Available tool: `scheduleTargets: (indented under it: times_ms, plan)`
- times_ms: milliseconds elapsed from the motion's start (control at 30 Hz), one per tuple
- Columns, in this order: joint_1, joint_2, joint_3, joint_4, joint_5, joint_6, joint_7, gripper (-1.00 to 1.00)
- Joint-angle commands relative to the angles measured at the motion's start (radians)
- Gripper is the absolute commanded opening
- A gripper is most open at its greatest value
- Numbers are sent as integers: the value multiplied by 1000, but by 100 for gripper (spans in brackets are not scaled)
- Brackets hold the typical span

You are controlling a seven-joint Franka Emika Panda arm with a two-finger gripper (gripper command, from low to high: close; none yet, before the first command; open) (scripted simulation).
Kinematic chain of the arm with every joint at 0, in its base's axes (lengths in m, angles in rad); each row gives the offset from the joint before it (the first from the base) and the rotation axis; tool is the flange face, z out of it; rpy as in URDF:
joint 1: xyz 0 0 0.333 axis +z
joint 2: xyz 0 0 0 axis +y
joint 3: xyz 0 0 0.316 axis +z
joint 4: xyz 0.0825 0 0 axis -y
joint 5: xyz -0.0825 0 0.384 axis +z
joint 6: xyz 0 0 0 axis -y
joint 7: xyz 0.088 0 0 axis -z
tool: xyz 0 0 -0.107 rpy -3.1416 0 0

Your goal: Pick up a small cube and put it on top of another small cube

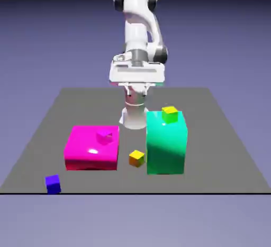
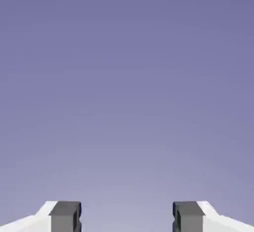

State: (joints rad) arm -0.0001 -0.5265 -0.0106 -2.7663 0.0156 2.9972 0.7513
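Note:
The small deep blue cube (image 1: 52,183) sits alone on the grey table near its front edge, at the exterior view's left. The tiny magenta-pink cube (image 1: 104,136) rests on top of the large flat magenta block (image 1: 91,153). My gripper (image 1: 136,85) hangs high above the table's far middle, well away from both cubes. In the hand view the gripper (image 2: 126,218) is open: its two grey fingertips (image 2: 65,217) stand far apart with only the plain backdrop between them. Neither cube shows in the hand view.
A tall teal block (image 1: 166,144) stands right of the magenta block, with a yellow-green cube (image 1: 169,113) on its top. A yellow-orange cube (image 1: 136,158) lies on the table (image 1: 227,156) between the two big blocks.

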Motion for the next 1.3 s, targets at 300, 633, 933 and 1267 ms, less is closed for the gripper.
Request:
scheduleTargets:
  times_ms: [300,633,933,1267]
  plan:
    - [-101,361,-88,362,129,-330,85,0]
    - [-201,722,-176,725,259,-661,170,0]
    - [-291,1047,-255,1051,375,-958,246,0]
    - [-392,1408,-343,1413,505,-1288,331,0]
